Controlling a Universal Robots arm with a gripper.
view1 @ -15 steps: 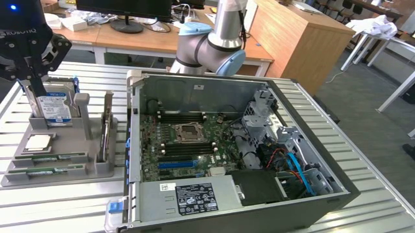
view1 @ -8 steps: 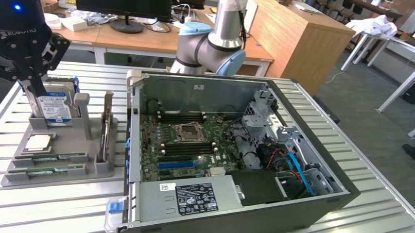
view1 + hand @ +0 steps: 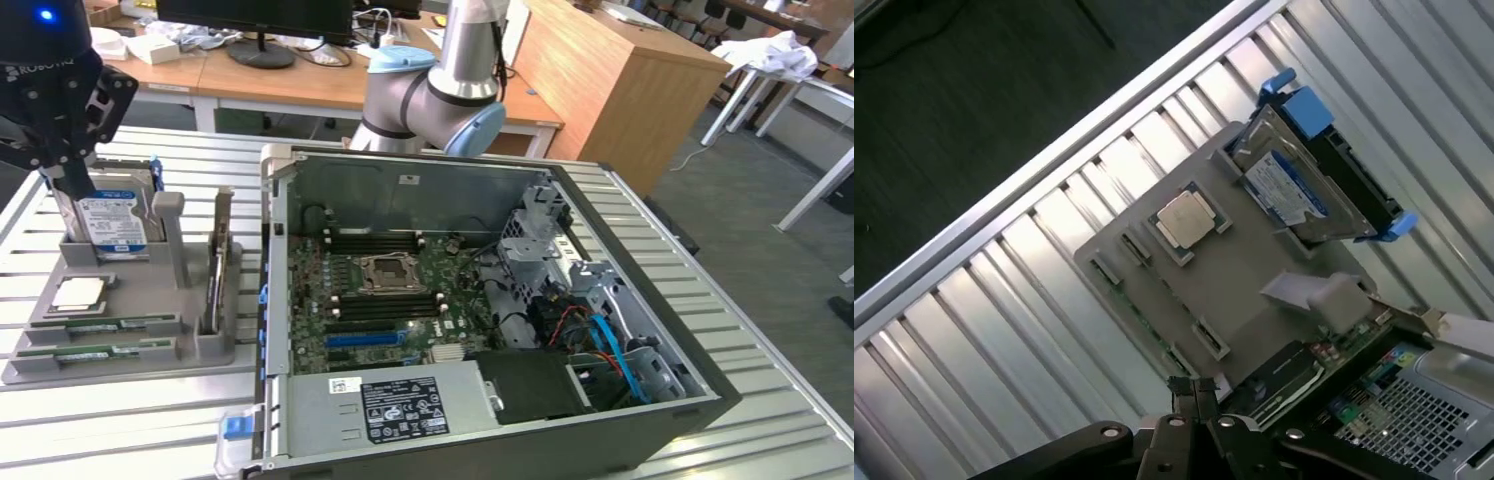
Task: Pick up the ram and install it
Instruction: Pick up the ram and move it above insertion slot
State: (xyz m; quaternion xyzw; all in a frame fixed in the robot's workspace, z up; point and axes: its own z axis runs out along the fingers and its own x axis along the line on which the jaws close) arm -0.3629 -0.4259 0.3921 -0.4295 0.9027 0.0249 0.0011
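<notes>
1. Since the ram lies in its holder and not in the machine, the job looks barely begun. The slatted metal tabletop (image 3: 747,330) carries everything.
2. The open computer case (image 3: 694,400) lies on its side at the exterior view's right, with its motherboard (image 3: 387,290) exposed. The long black memory slots (image 3: 380,240) look empty as far as I can tell, so I judge nothing is installed.
3. The grey holder (image 3: 200,345) sits just beside the case, on the exterior view's left. A hard drive (image 3: 114,225) stands upright at its far end and a processor chip (image 3: 80,293) lies flat nearer the middle.
4. The claw (image 3: 74,185) hangs over the ram end of the holder, closed up tight with nothing in it.
5. The ram (image 3: 104,324) is a green stick lying flat at the holder's near end, with a second stick (image 3: 94,352) just beside it. Both are apart from the claw and untouched. Picking up and seating are both left to do.
</notes>
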